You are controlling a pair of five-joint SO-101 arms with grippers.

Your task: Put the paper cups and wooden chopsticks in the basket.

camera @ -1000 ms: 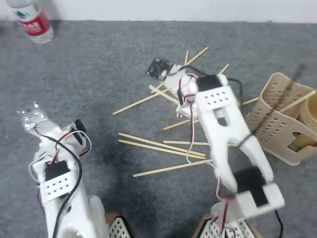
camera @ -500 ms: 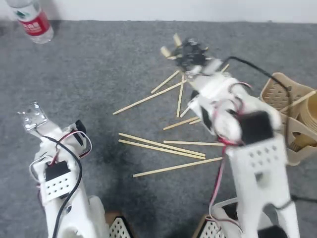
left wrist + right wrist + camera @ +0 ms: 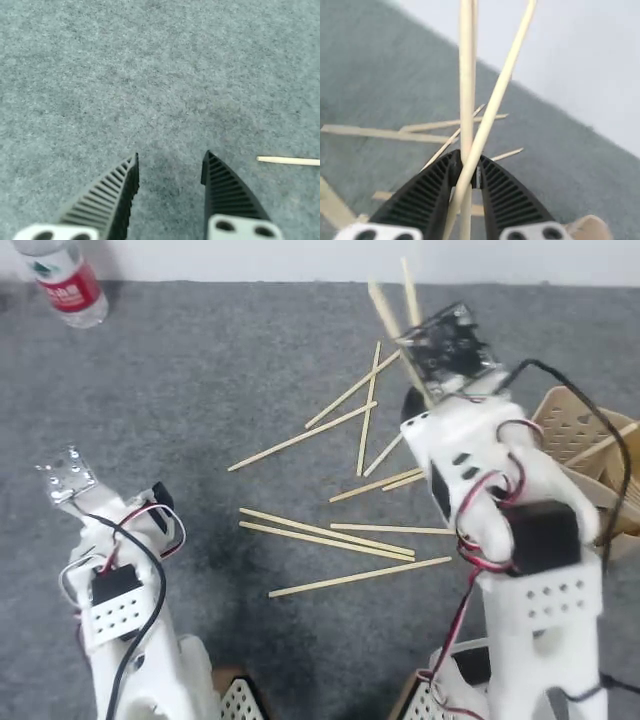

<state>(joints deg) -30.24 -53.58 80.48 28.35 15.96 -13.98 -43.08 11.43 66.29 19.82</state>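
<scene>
While raised clear of the grey carpet (image 3: 200, 390), clamped two crossed wooden chopsticks (image 3: 466, 75) in the closed right gripper (image 3: 468, 162), just beside the basket (image 3: 560, 420). Found paper cups (image 3: 630, 485) inside that basket. Found other loose chopsticks (image 3: 300, 525) scattered on the carpet. Held the left gripper (image 3: 171, 156) about half open, empty, low over bare carpet.

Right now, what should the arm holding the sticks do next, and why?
Probably swing the right gripper over to the basket: it is shut on chopsticks raised in the air, and the basket stands just beside that arm.
</scene>
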